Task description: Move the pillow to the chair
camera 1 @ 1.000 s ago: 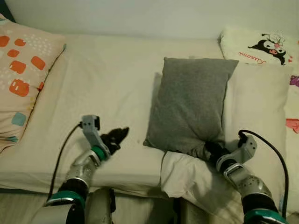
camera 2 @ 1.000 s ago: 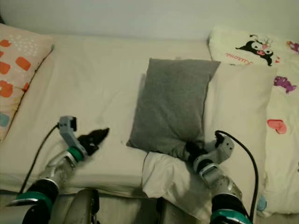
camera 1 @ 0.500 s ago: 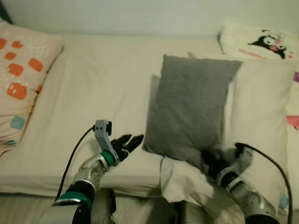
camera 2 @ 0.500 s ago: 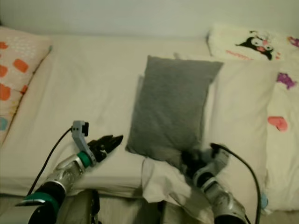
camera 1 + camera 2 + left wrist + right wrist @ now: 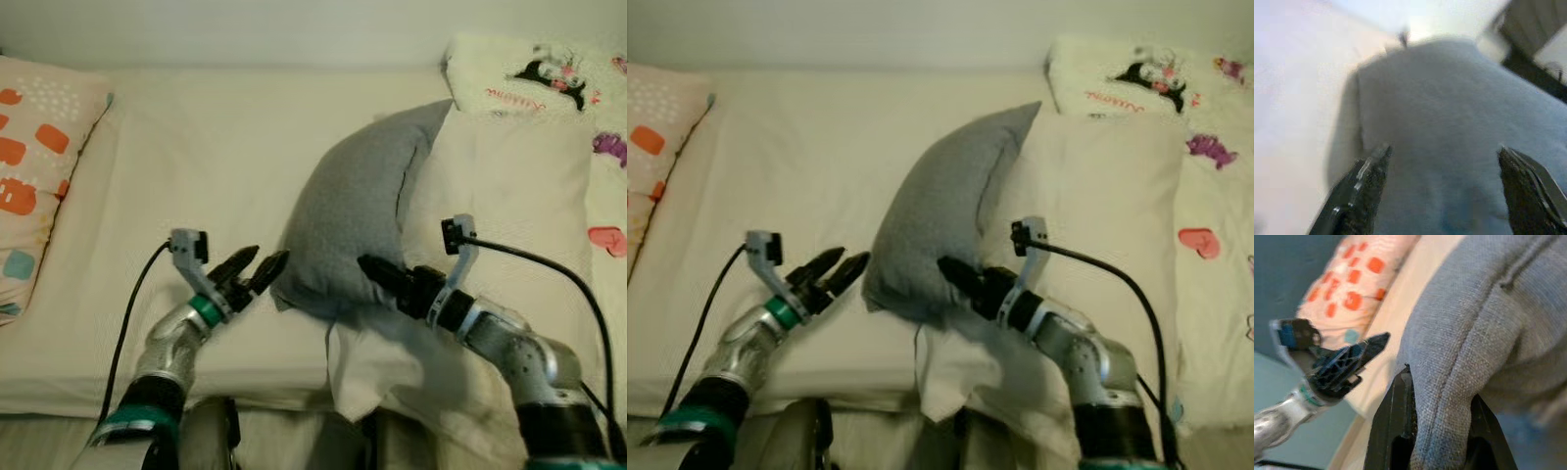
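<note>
On the cream bed, my right gripper is clamped on the lower edge of the grey pillow, which is lifted off the bed at that edge, its far corner leaning against a white pillow. My left gripper sits just beside the grey pillow's near left corner, fingers spread apart and holding nothing. Open sheet stretches to my left as far as an orange-patterned cushion; a cartoon-print pillow crowds the far right corner. My right wrist view adds the pillow's seam pinched between my fingers; my left wrist view, blurred, has grey fabric between parted fingertips.
</note>
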`<state>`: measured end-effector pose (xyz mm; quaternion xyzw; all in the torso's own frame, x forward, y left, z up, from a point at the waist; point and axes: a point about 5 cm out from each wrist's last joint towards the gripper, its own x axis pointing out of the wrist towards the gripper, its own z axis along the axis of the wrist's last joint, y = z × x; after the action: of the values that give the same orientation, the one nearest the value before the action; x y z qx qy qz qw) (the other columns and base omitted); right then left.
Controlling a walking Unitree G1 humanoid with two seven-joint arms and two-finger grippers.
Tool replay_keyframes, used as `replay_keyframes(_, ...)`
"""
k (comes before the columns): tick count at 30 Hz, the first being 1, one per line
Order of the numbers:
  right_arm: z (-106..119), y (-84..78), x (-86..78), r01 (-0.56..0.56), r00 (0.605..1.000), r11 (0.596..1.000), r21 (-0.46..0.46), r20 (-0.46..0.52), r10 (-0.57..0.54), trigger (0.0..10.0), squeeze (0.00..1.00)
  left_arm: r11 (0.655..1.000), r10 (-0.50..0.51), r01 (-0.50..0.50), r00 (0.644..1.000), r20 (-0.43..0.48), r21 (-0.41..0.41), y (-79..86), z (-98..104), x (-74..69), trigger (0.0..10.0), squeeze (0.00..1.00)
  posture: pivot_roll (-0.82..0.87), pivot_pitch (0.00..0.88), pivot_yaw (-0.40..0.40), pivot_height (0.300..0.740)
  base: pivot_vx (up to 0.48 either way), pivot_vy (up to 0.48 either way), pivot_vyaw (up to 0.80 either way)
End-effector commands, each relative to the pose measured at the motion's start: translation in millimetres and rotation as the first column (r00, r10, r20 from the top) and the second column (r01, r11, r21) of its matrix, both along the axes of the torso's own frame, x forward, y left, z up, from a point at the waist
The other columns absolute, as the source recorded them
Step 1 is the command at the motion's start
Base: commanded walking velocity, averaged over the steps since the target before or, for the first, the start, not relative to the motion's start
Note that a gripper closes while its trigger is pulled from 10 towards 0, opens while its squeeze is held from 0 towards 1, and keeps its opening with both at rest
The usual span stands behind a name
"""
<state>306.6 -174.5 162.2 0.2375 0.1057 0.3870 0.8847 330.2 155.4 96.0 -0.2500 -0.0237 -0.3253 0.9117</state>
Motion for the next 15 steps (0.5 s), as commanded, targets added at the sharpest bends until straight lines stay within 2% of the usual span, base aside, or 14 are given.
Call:
replay_keyframes(1, 26.4, -4.8, -3.8, -0.046, 0.995, 0.992, 0.115, 0.091, 0.035, 0.0, 0.0, 0.999, -0.028, 0.028, 1.0, 0.003, -0.03, 6.0, 0.3, -7.7, 10.0, 1.0, -0.01, 0.08, 0.039, 0.597, 0.0, 0.0, 0.0)
replay_keyframes(2, 26.4, -4.8, -3.8, -0.046, 0.995, 0.992, 0.115, 0.091, 0.035, 0.0, 0.0, 0.999, -0.028, 0.028, 1.0, 0.003, -0.03, 6.0, 0.3, -7.7, 10.0, 1.0, -0.01, 0.08, 0.039, 0.597, 0.0, 0.0, 0.0)
replay_keyframes(3, 40.4, -12.3, -4.4, -0.042, 0.992, 0.983, 0.18, 0.128, 0.019, 0.0, 0.0, 0.998, -0.043, 0.044, 0.999, 0.007, -0.048, 8.8, 2.0, -11.6, 10.0, 1.0, 0.0, 0.082, 0.04, 0.597, 0.0, 0.0, 0.0)
replay_keyframes(4, 40.4, -12.3, -4.4, -0.042, 0.992, 0.983, 0.18, 0.128, 0.019, 0.0, 0.0, 0.998, -0.043, 0.044, 0.999, 0.007, -0.048, 8.8, 2.0, -11.6, 10.0, 1.0, 0.0, 0.082, 0.04, 0.597, 0.0, 0.0, 0.0)
replay_keyframes(6, 63.6, -25.0, -13.3, -0.083, 0.979, 0.953, 0.29, 0.204, 0.023, 0.0, 0.0, 0.995, -0.072, 0.072, 0.997, 0.008, -0.069, 11.7, 4.7, -17.2, 10.0, 1.0, 0.01, 0.083, 0.04, 0.597, 0.0, 0.0, 0.0)
replay_keyframes(7, 63.6, -25.0, -13.3, -0.083, 0.979, 0.953, 0.29, 0.204, 0.023, 0.0, 0.0, 0.995, -0.072, 0.072, 0.997, 0.008, -0.069, 11.7, 4.7, -17.2, 10.0, 1.0, 0.01, 0.083, 0.04, 0.597, 0.0, 0.0, 0.0)
replay_keyframes(8, 68.0, -31.0, -20.8, -0.116, 0.973, 0.947, 0.301, 0.227, 0.047, 0.0, 0.0, 0.993, -0.089, 0.089, 0.996, 0.007, -0.072, 12.2, 5.6, -19.0, 10.0, 1.0, 0.01, 0.083, 0.04, 0.597, 0.0, 0.0, 0.0)
replay_keyframes(9, 62.5, -37.6, -30.0, -0.138, 0.974, 0.953, 0.269, 0.214, 0.081, 0.0, 0.0, 0.992, -0.107, 0.106, 0.994, -0.001, -0.069, 12.5, 5.5, -21.4, 10.0, 1.0, 0.01, 0.085, 0.038, 0.597, 0.0, 0.0, 0.0)
replay_keyframes(11, 62.5, -37.6, -30.0, -0.138, 0.974, 0.953, 0.269, 0.214, 0.081, 0.0, 0.0, 0.992, -0.107, 0.106, 0.994, -0.001, -0.069, 12.5, 5.5, -21.4, 10.0, 1.0, 0.01, 0.085, 0.038, 0.597, 0.0, 0.0, 0.0)
replay_keyframes(13, 26.5, -48.9, -41.9, -0.12, 0.99, 0.984, 0.132, 0.085, 0.109, 0.0, 0.0, 0.989, -0.124, 0.122, 0.992, -0.027, -0.084, 10.9, 1.7, -24.0, 10.0, 1.0, 0.0, 0.087, 0.044, 0.597, 0.0, 0.0, 0.0)
replay_keyframes(15, 26.5, -48.9, -41.9, -0.12, 0.99, 0.984, 0.132, 0.085, 0.109, 0.0, 0.0, 0.989, -0.124, 0.122, 0.992, -0.027, -0.084, 10.9, 1.7, -24.0, 10.0, 1.0, 0.0, 0.087, 0.044, 0.597, 0.0, 0.0, 0.0)
